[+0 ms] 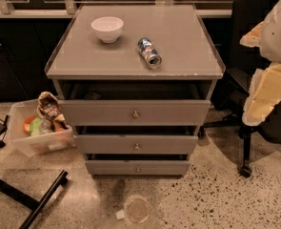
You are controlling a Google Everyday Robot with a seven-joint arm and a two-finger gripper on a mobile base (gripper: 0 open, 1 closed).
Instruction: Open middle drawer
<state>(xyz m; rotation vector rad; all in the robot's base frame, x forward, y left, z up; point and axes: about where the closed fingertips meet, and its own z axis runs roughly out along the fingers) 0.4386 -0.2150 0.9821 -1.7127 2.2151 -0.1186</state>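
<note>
The grey cabinet (135, 46) has three drawers. The middle drawer (106, 144) is the mid-sized front, with a small round metal knob (136, 147) at its centre. It stands slightly out from the cabinet, with a dark gap above it. The taller top drawer (97, 112) is pulled out further and the smallest drawer (111, 168) sits below. My arm and gripper (264, 97) are at the right edge of the view, raised in front of the chair and well away from the drawers.
A white bowl (107, 28) and a can lying on its side (149, 53) are on the cabinet top. A clear bin of snacks (37, 130) stands at the left on the floor. A black office chair (247, 56) is at the right. Black frame legs (40, 199) are at the lower left.
</note>
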